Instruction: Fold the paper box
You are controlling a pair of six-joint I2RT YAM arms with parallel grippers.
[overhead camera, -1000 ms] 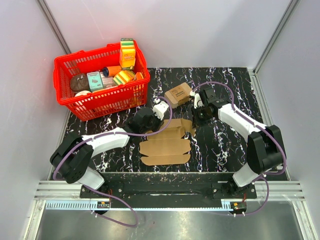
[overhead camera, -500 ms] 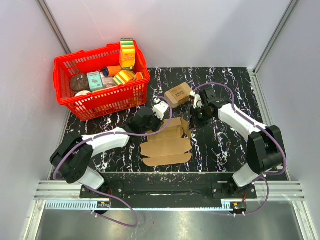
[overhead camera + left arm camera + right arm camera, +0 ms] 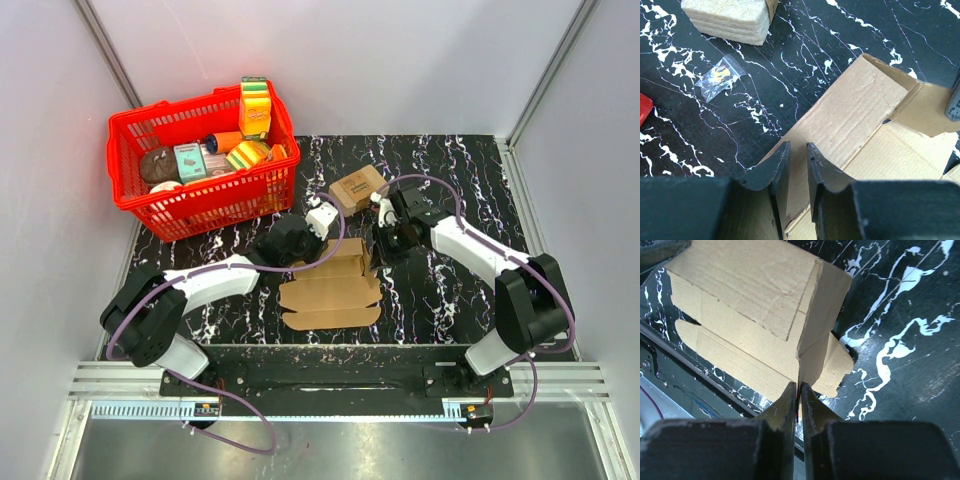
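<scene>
Shifted leftward: right fingers, raising end flap | right fingers clamped on paper box flap | left fingers pinch rear panel edge

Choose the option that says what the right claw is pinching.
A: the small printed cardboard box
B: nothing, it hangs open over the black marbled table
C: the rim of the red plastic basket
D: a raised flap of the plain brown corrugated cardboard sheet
D: in the right wrist view the right claw is closed on the edge of an upturned flap of the plain brown corrugated cardboard sheet.
</scene>
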